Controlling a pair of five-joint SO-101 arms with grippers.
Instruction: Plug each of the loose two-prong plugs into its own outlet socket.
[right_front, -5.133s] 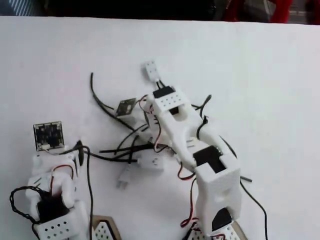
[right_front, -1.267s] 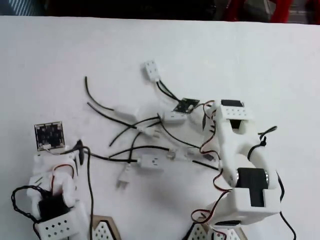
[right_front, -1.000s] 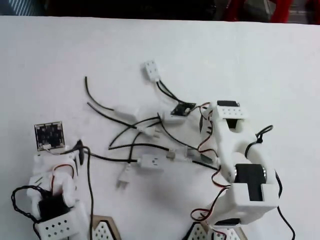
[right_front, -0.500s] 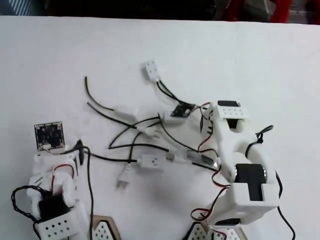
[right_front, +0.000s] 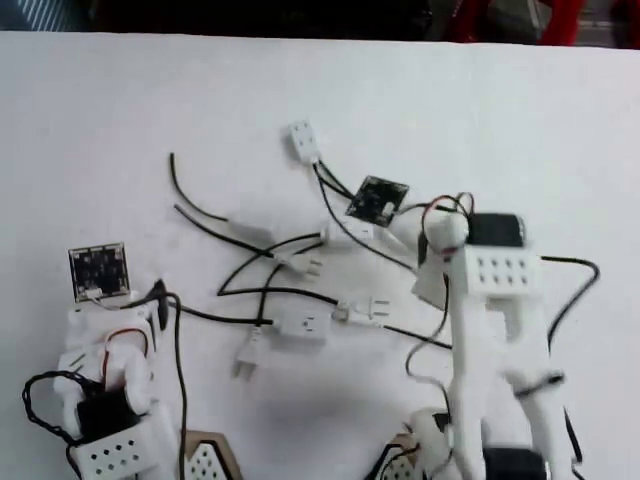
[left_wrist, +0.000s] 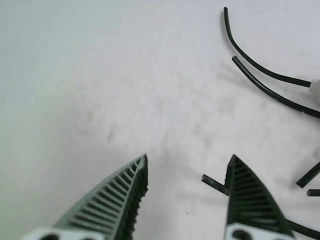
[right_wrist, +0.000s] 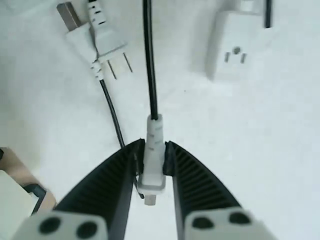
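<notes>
My right gripper (right_wrist: 154, 146) is shut on a white two-prong plug (right_wrist: 152, 160) whose black cord runs away over the table. Beyond it lie a white outlet socket (right_wrist: 234, 46) and two loose white plugs (right_wrist: 106, 37) side by side. In the high view this gripper (right_front: 365, 228) sits under its camera board at the middle right, amid the tangle of cords. One socket (right_front: 300, 322) lies in the middle and another socket (right_front: 303, 140) farther back. My left gripper (left_wrist: 189, 159) stands open over bare table, with a black cord end beside one finger.
More loose plugs (right_front: 248, 355) (right_front: 365, 310) (right_front: 300, 262) and black cords (right_front: 200, 215) are strewn across the middle of the white table (right_front: 120, 110). The left arm (right_front: 105, 380) is folded at the near left corner. The far edge meets a dark background.
Five seconds ago the right arm stretched over the middle; it then drew back right. In the last half second its wrist rose and turned, shifting the held plug and cords. The left arm kept still.
</notes>
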